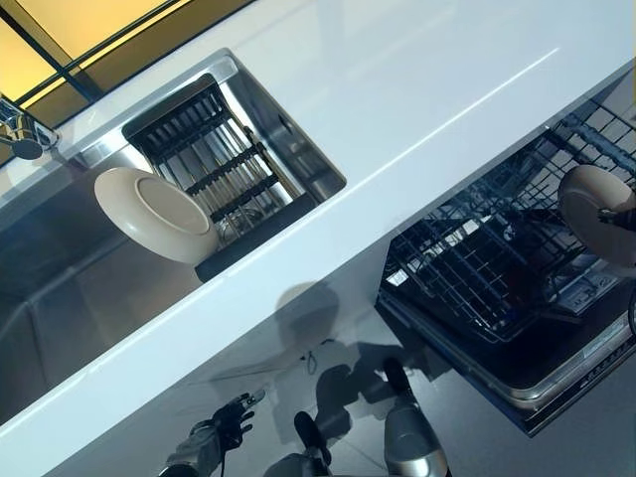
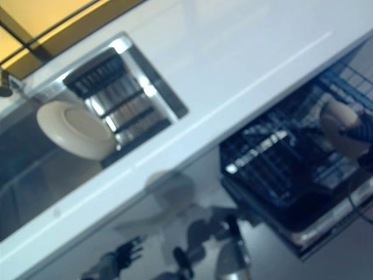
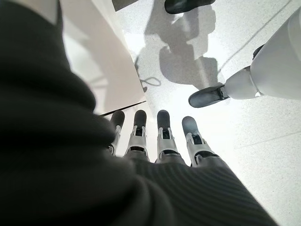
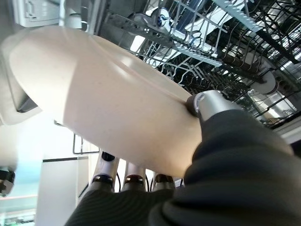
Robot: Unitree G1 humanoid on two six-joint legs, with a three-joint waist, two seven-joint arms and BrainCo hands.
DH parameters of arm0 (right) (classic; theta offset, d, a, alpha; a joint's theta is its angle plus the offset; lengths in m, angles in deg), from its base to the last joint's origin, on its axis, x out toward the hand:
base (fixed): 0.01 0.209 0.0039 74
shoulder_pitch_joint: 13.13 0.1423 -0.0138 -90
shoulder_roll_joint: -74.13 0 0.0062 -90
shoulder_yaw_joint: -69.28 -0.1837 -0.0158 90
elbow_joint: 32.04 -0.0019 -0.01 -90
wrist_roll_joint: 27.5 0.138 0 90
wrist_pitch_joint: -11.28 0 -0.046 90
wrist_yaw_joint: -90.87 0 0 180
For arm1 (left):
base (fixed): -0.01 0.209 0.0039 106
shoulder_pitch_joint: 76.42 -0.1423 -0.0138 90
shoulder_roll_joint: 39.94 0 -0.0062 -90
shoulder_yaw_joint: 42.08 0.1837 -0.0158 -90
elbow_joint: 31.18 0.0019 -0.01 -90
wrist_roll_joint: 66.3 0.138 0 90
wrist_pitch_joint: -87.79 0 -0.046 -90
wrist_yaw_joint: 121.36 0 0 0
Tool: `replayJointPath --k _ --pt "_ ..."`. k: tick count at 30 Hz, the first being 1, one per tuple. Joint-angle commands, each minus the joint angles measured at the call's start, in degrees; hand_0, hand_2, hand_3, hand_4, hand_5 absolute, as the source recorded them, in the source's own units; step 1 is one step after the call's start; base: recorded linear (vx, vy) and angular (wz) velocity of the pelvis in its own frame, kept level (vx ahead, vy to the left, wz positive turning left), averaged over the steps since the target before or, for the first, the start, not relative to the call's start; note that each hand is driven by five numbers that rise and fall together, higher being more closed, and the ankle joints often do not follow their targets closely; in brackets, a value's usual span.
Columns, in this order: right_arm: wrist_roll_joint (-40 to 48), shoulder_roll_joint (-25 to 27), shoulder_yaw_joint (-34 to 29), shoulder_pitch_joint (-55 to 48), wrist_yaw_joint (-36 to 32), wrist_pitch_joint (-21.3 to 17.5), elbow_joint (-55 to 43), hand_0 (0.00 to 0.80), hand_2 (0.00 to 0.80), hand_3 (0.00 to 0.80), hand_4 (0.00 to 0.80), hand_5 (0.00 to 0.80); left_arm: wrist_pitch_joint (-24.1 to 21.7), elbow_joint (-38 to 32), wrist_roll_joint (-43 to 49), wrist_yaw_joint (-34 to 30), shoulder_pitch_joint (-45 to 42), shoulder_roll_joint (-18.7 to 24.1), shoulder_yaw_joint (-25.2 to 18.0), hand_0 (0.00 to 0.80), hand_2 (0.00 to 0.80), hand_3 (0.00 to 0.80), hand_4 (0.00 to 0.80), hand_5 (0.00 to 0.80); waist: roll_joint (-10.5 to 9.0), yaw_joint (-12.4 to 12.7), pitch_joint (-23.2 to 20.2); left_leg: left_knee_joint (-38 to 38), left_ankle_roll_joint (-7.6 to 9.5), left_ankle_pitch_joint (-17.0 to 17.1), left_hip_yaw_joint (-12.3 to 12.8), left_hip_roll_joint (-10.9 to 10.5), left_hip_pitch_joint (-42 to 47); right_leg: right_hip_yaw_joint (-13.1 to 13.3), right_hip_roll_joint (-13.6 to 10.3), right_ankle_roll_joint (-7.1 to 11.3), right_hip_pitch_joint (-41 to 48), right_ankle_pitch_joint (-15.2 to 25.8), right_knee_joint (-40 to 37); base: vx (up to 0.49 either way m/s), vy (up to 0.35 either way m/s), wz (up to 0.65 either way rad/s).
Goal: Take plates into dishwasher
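A cream plate (image 1: 157, 213) leans on edge against the black rack (image 1: 209, 164) in the steel sink (image 1: 60, 288). My right hand (image 1: 624, 221) is shut on a second cream plate (image 1: 592, 209) and holds it over the pulled-out lower dishwasher rack (image 1: 487, 263) at the right. In the right wrist view the thumb (image 4: 207, 103) presses the plate's (image 4: 108, 99) face and the fingers (image 4: 134, 181) curl under it, with rack wires (image 4: 211, 42) beyond. My left hand (image 1: 227, 425) hangs low below the counter, fingers straight and empty, as the left wrist view (image 3: 160, 136) shows.
A white countertop (image 1: 417, 89) runs across between the sink and the dishwasher. A tap (image 1: 22, 134) stands at the far left of the sink. The dishwasher door (image 1: 556, 383) is folded down under the rack.
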Motion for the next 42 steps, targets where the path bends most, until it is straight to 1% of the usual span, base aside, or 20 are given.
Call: replayJointPath --k 1,10,19,27,30,37,42 --pt "-1.6 -2.5 2.9 3.5 1.8 1.0 1.3 0.800 0.800 0.800 0.800 0.800 -0.8 2.4 -1.8 -0.1 1.9 1.7 1.7 0.000 0.000 0.000 0.000 0.000 -4.25 1.0 -2.2 0.0 -1.47 -3.0 -1.5 2.2 5.0 -0.4 -2.9 2.33 -3.4 2.3 0.7 0.000 0.000 0.00" --pt "-2.1 -3.7 6.9 7.7 1.6 1.1 4.2 0.800 0.800 0.800 0.800 0.800 -0.7 2.5 -2.5 -0.4 2.7 1.6 2.7 0.000 0.000 0.000 0.000 0.000 -3.13 2.0 -1.3 0.0 -1.60 -2.3 -2.3 1.9 4.0 -1.2 -3.4 2.12 -3.6 2.1 0.8 -0.016 -0.007 0.08" --pt "-2.1 -5.2 9.0 10.0 1.7 2.6 6.4 0.800 0.800 0.800 0.800 0.800 -0.9 2.3 -2.7 -0.7 3.4 1.5 3.2 0.000 0.000 0.000 0.000 0.000 -2.00 2.5 -0.1 0.0 -1.81 -1.6 -2.8 1.6 3.0 -1.5 -3.9 2.02 -3.9 2.2 0.9 -0.008 0.001 0.00" --pt "-3.0 -6.9 10.5 10.5 2.0 2.4 11.4 0.800 0.800 0.800 0.800 0.800 -1.1 2.3 -2.9 -1.3 3.9 1.7 4.0 0.000 0.000 0.000 0.000 0.000 -1.05 3.1 0.6 0.0 -1.78 -1.1 -3.3 1.4 2.8 -1.6 -4.3 1.96 -3.7 2.2 1.0 0.000 0.000 0.00" --pt "-4.4 -7.4 10.4 10.5 2.2 1.7 14.0 0.800 0.800 0.800 0.800 0.800 -1.2 2.5 -2.9 -1.5 4.0 1.6 4.2 0.000 0.000 0.000 0.000 0.000 -0.65 3.3 0.8 0.0 -1.77 -1.0 -3.5 1.3 2.8 -1.7 -4.5 1.91 -3.5 2.1 1.0 0.000 0.000 0.00" --pt "-7.7 -7.4 11.4 11.1 2.4 1.5 18.2 0.800 0.800 0.800 0.800 0.800 -1.6 2.9 -2.5 -2.2 4.3 1.9 4.5 0.000 0.000 0.000 0.000 0.000 -0.35 3.9 1.0 0.0 -1.75 -0.8 -3.8 1.2 2.6 -2.0 -4.8 1.88 -3.2 2.1 0.8 -0.009 -0.004 0.08" --pt "-8.7 -7.2 11.4 10.1 2.4 2.5 19.0 0.800 0.800 0.800 0.800 0.800 -1.6 2.9 -2.1 -2.4 4.5 2.2 4.5 0.000 0.000 0.000 0.000 0.000 -0.73 4.1 1.1 0.0 -1.67 -0.8 -4.1 1.3 2.6 -1.9 -4.7 1.96 -2.9 2.1 0.7 0.000 -0.001 0.01"
